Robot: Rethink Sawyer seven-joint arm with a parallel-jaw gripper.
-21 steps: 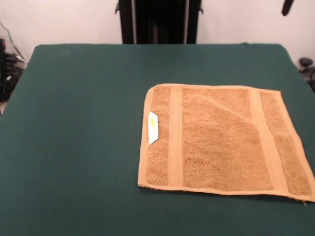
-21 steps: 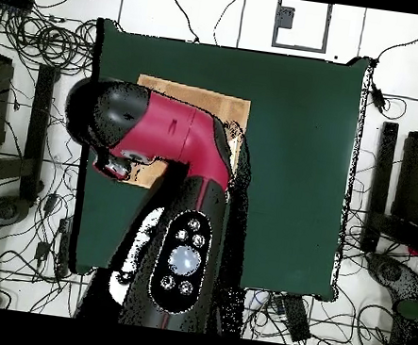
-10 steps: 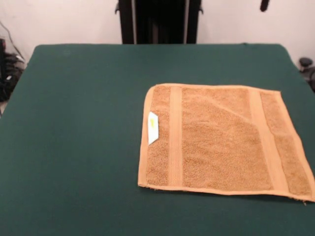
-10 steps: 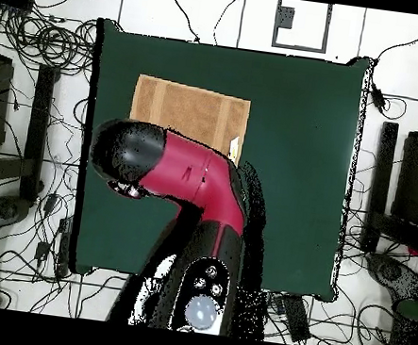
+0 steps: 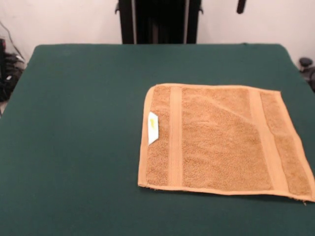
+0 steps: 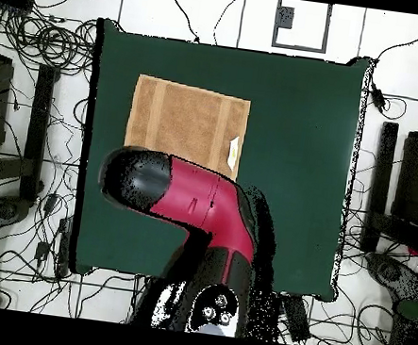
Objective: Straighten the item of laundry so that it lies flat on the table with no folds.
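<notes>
Green cloth covers the table point(image 5: 78, 147) from edge to edge. Right of centre in the front view, the towel point(image 5: 221, 140) lies spread flat, its white label point(image 5: 153, 128) at the left edge between hem and woven band. At the upper right edge, the gripper point(image 5: 240, 6) shows only a dark tip; its opening cannot be determined.

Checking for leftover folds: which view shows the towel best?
Front view: the whole towel shows unobstructed, with both woven bands and the white label, lying flat. Overhead shows it smaller, and the arm overlaps its lower edge.
</notes>
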